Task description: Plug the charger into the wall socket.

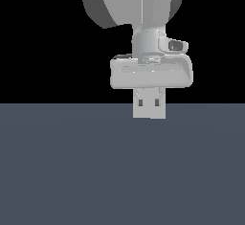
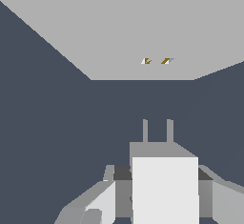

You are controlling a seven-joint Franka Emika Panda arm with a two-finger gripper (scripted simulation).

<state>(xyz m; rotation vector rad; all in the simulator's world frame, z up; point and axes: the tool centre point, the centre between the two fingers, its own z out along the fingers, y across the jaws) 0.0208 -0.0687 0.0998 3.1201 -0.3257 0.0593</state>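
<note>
Exterior view: the hand (image 1: 150, 105) hung at centre frame over the dark worktop (image 1: 72, 171), its fingers clamped on the charger (image 1: 150, 108), barely distinguishable here. The grip seemed meant to keep the charger level for a straight push. The socket appeared in this view as a pale square below the hand.

Wrist view: the charger (image 2: 164, 185) filled the lower centre, its two thin prongs (image 2: 157, 131) pointing at the wall socket (image 2: 124, 27), the grey plate across the upper frame. Two small slots (image 2: 156, 61) showed on the plate, well apart from the prong tips and roughly in line with them. Only this view revealed the gap left to close.
</note>
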